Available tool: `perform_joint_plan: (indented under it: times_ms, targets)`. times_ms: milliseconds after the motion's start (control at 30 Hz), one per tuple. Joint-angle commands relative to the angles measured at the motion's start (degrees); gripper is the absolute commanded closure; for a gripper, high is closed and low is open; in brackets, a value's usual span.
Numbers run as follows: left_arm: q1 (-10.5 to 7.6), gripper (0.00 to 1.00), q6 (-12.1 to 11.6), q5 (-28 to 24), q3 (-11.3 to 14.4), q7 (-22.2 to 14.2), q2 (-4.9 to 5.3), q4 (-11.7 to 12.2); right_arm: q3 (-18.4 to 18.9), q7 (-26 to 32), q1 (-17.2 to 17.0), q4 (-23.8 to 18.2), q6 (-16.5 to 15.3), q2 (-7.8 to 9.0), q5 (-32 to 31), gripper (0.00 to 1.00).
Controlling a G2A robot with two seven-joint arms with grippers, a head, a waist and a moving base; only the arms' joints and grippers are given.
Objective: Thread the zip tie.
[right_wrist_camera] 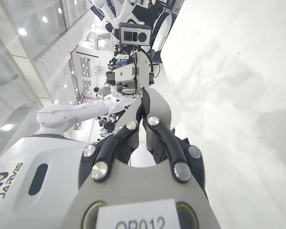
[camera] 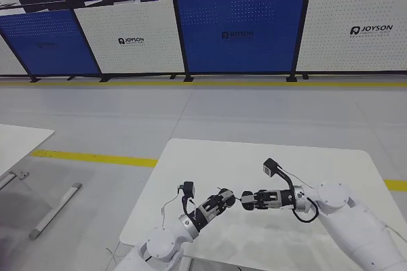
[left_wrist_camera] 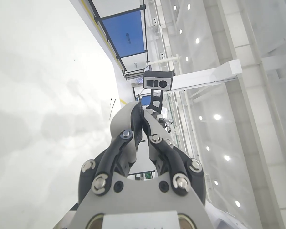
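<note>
Here, labelled left gripper (camera: 228, 197) faces labelled right gripper (camera: 247, 201), jaws closed.

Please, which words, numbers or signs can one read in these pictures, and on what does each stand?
wall panels: a logo and a word on each, brand print, left unquoted.
white robot shell: logo and word, likewise brand print.
right wrist sticker: letters and digits, cut by the picture's edge.
left wrist sticker: print cut off, unreadable.

White table (camera: 190, 156); black zip ties (left_wrist_camera: 112, 109) lying on it.
</note>
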Motion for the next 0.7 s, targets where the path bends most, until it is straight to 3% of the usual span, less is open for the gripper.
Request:
perform_joint_plan:
  times_ms: [0, 233, 300, 500, 667]
  targets:
    - [-0.04, 1.00, -0.1, 0.1, 0.1, 0.1, -0.02, 0.1, 0.0, 0.0, 0.0, 0.0, 0.0, 0.00, 0.0, 1.00]
    - [0.13, 0.97, -0.4, 0.8, 0.3, 0.0, 0.03, -0.1, 0.0, 0.0, 0.0, 0.0, 0.0, 0.00, 0.0, 1.00]
    - [0.17, 0.87, -0.4, 0.9, 0.2, 0.0, 0.04, -0.1, 0.0, 0.0, 0.0, 0.0, 0.0, 0.00, 0.0, 1.00]
    - [0.03, 0.69, -0.2, 0.8, 0.2, 0.4, 0.04, 0.0, 0.0, 0.0, 0.0, 0.0, 0.0, 0.00, 0.0, 1.00]
    - [-0.17, 0.90, -0.1, 0.6, 0.2, 0.5, 0.02, 0.1, 0.0, 0.0, 0.0, 0.0, 0.0, 0.00, 0.0, 1.00]
